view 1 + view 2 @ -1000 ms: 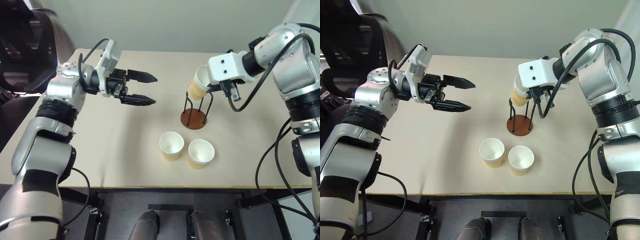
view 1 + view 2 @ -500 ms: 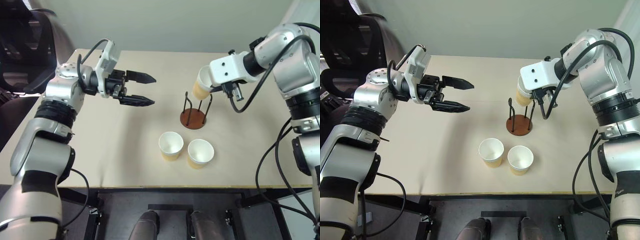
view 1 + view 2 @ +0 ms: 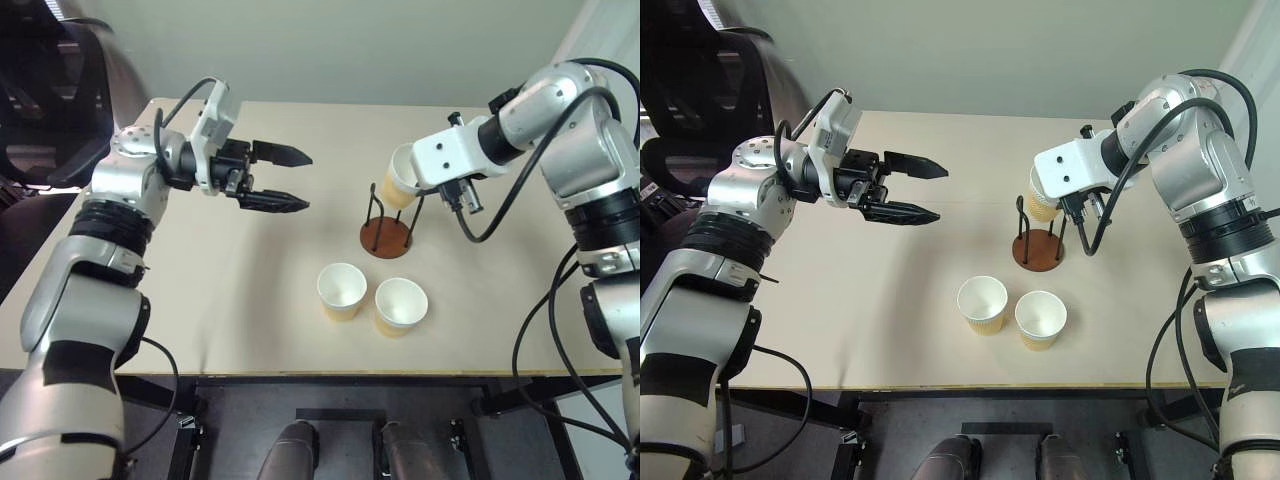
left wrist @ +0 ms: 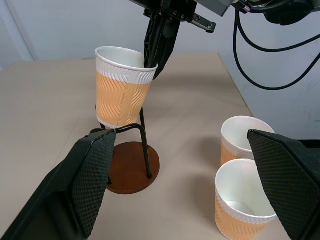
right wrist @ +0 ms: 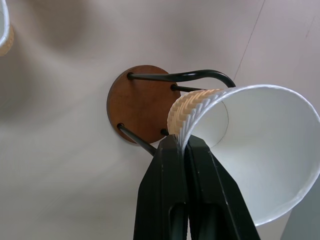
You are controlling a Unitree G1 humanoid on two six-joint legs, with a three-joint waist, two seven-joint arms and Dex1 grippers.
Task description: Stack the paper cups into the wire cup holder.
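Observation:
My right gripper (image 5: 182,142) is shut on the rim of a paper cup (image 4: 121,86), pale yellow outside and white inside. That cup hangs tilted just above the wire cup holder (image 3: 386,236), its bottom at the top of the black wire loops (image 4: 127,130) over the reddish-brown disc base (image 5: 138,102). Two more paper cups (image 3: 342,290) (image 3: 401,305) stand upright side by side on the table in front of the holder. My left gripper (image 3: 297,178) hovers open over the table's left half, well apart from every cup, fingers (image 3: 286,154) pointing toward the holder.
The beige table (image 3: 230,300) carries nothing else; its near edge runs just in front of the two standing cups. A dark chair (image 3: 700,90) stands off the far left corner. A plain wall rises behind the table.
My right gripper has lowered the held cup slightly, bringing its bottom down to the top of the holder's wires. The left arm has stayed still.

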